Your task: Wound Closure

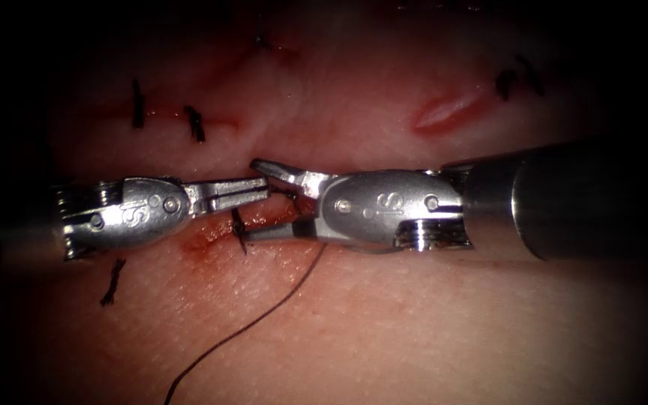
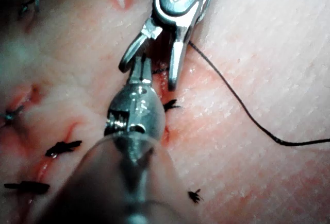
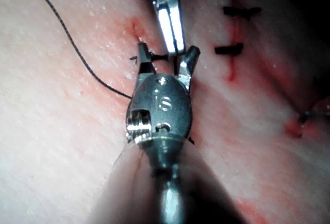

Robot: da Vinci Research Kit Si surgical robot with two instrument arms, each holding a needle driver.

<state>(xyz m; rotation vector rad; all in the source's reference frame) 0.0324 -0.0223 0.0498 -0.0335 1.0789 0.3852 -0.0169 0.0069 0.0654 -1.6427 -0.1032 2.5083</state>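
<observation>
Endoscope view, going left to right: a cut thread end (image 1: 112,282) lies on the tissue (image 1: 429,330) below the left tool (image 1: 260,187), and two finished stitches (image 1: 195,124) cross the cut (image 1: 211,232) further up. The left tool's jaws are closed, with the tip poking right between the right tool's jaws; what it's pinching there, if anything, I honestly can't make out. Just below its tip a dark stitch (image 1: 238,230) crosses the cut, with red fluid (image 1: 200,240) smeared around it. The right tool (image 1: 268,199) has its jaws spread wide, one above and one below the left tool's tip, holding nothing. The thread (image 1: 264,319) runs from under the right tool's lower jaw down and left across the tissue. No clear sight of the needle, so can't say where it sits. Right wrist view backs this up: open right tool (image 3: 166,56) straddling the shut left tool (image 3: 172,33).
</observation>
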